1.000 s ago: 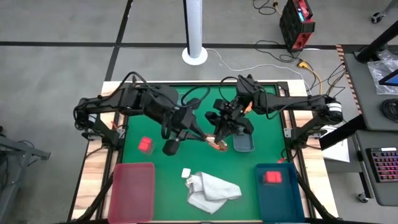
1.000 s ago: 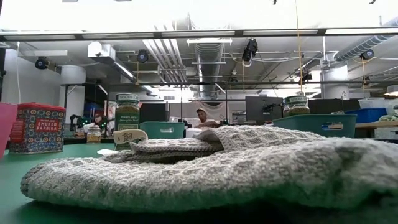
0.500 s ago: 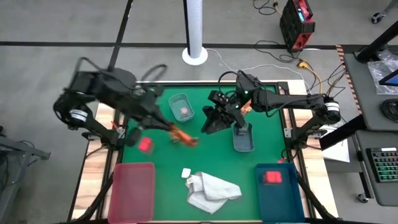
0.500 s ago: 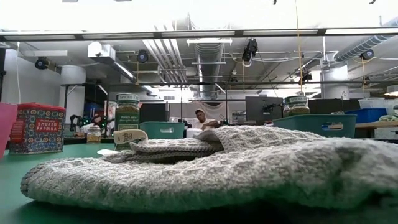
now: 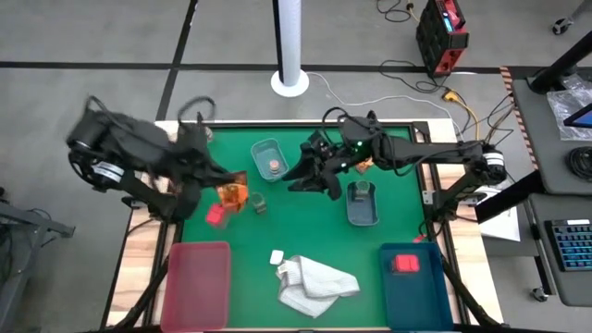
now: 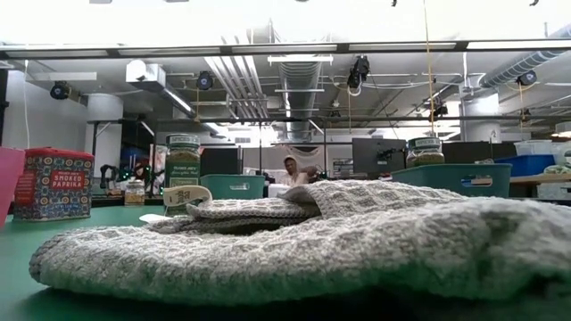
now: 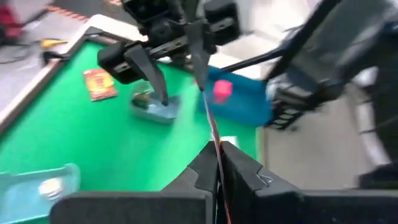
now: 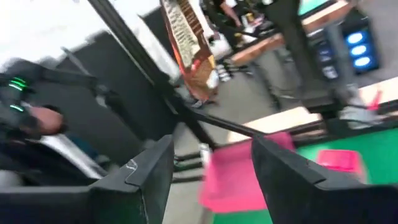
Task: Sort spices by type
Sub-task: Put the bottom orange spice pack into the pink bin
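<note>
The left gripper (image 5: 225, 188) is clamped on a flat red-orange packet (image 5: 233, 193), which hangs edge-on between its fingers (image 7: 242, 171), with a small red block (image 5: 215, 215) on the green counter (image 5: 305, 227) just below it. The right gripper (image 5: 305, 176) stands apart over the middle of the counter with its fingers (image 8: 281, 168) spread and nothing between them; beside it sit a greenish jar in a pale tray (image 5: 363, 205) and a pink-topped jar in another tray (image 5: 269, 159). Farther off lie a white cloth (image 5: 314, 282), a pink bin (image 5: 196, 277) and a blue bin (image 5: 418, 277) holding a second red block (image 5: 404, 264).
</note>
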